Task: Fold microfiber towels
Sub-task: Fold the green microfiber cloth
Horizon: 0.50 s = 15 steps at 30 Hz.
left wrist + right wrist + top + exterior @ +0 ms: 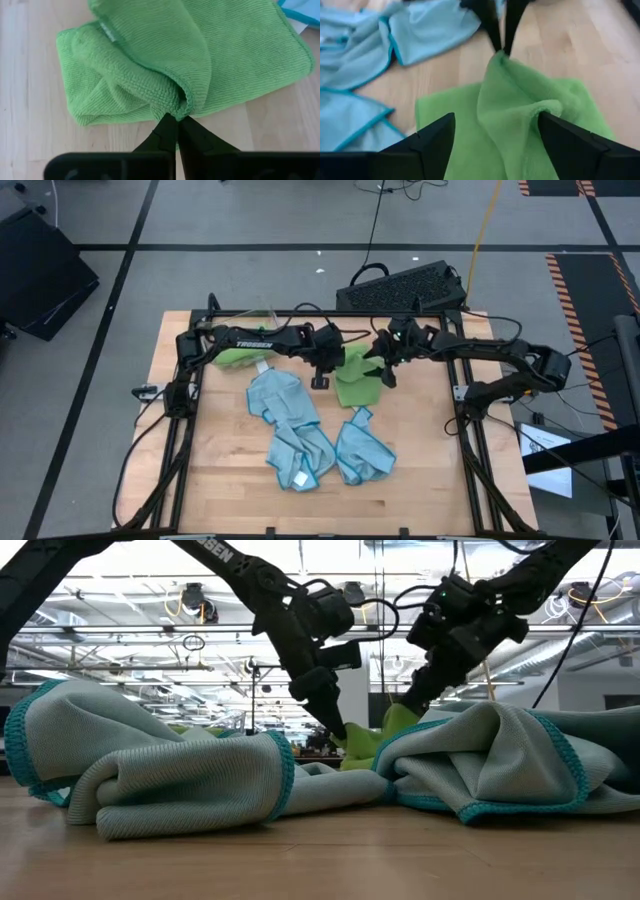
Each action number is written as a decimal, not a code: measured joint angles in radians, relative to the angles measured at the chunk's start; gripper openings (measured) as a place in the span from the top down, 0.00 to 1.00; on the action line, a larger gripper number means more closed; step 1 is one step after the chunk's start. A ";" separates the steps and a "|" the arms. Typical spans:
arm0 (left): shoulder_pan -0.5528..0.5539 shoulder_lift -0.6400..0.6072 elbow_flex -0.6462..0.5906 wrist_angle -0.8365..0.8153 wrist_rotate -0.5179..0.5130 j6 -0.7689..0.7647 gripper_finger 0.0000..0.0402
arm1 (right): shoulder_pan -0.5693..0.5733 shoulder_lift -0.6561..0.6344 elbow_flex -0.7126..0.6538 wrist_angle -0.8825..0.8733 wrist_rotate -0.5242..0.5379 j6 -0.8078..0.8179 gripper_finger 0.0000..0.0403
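Note:
A lime green towel (356, 387) lies on the table's far middle. My left gripper (322, 378) is shut on it and shows in its own wrist view (177, 119). My right gripper (385, 372) is open just right of it, and its fingers stand on either side of the towel's raised fold (520, 115). I cannot tell whether they touch it. A second green towel (238, 358) lies bunched at the far left. Three light blue towels (278, 400) (300, 455) (362, 450) lie crumpled nearer the front. My left gripper pinches the green towel's hemmed edge (184, 102) between its two fingertips, where the cloth folds over. The fingers (333, 720) come from above, pointing down. That part of the towel is drawn up into a peak (499, 56), and the rest lies on the table.
The blue towels (180, 775) (500, 760) take up the middle and near part of the table. A black keyboard-like unit (400, 285) stands beyond the far edge. Bare wood (215, 460) shows at the front left, and more bare wood (425, 430) at the right.

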 joint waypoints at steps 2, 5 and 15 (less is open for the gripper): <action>0.000 0.000 0.000 0.000 0.000 -0.001 0.98 | 0.004 0.003 0.000 -0.021 0.033 -0.009 0.34; -0.005 0.000 0.000 0.000 0.000 0.012 0.96 | 0.005 0.020 0.000 -0.008 0.102 -0.020 0.36; -0.020 0.000 0.000 0.000 0.000 0.068 0.98 | 0.002 0.135 0.000 0.131 0.158 -0.122 0.37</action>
